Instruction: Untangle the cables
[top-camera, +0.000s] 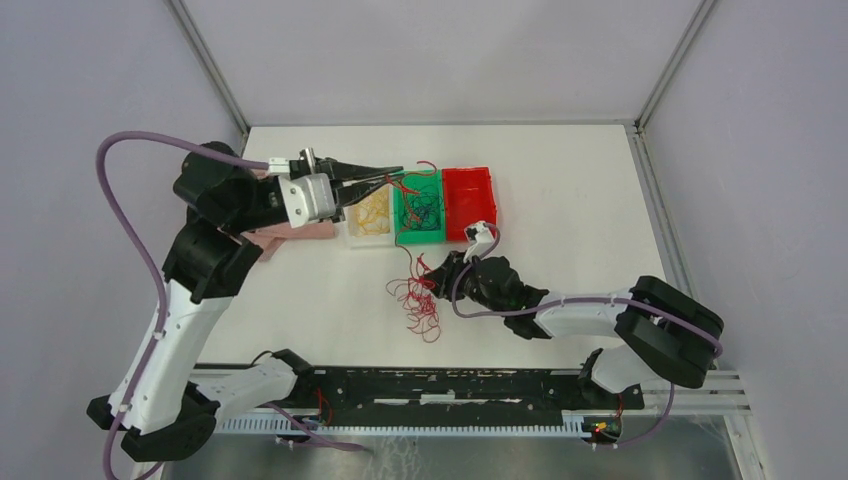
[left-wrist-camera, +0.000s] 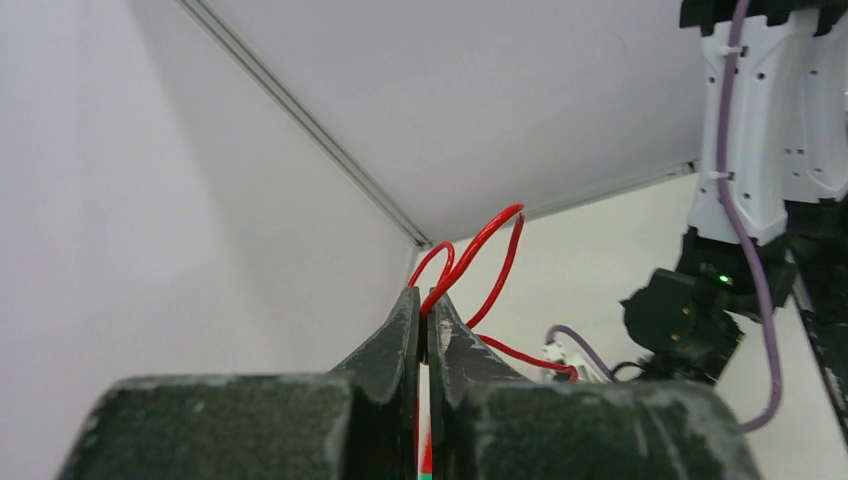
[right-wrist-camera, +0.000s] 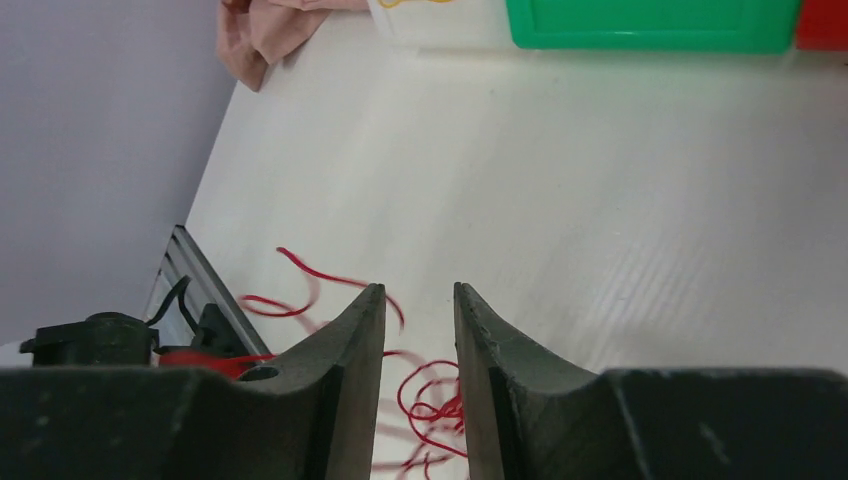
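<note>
Red is the colour not yet sorted. From the top camera, a loose tangle of thin red cables (top-camera: 415, 300) lies on the white table (top-camera: 580, 200), on the near side of the green plastic bin (top-camera: 418, 241) and apart from it. The green plastic bin holds dark purple-black cables (top-camera: 423, 212). The clear bin (top-camera: 365, 241) touching its left side holds yellow cables (top-camera: 372, 212), and the red plastic bin (top-camera: 468, 200) touching its right side looks empty. A crumpled pink cloth (top-camera: 295, 232) lies further left, beyond the clear bin. The left gripper (top-camera: 392, 178) hangs over the green plastic bin's far-left corner. The right gripper (top-camera: 432, 268) sits low between that bin and the tangle.

From the left wrist camera, the jaws are pressed together, pinching a single red cable (left-wrist-camera: 490, 250) that loops above the tips and runs down to the right.

From the right wrist camera, the jaws stand apart with nothing between them. The red tangle (right-wrist-camera: 430, 400) lies on the table just past the tips, with the green plastic bin's wall (right-wrist-camera: 650, 25) far beyond.

Yellow and dark cords look sorted. One red strand is lifted out, while the rest seems knotted and the red plastic bin has received nothing.
</note>
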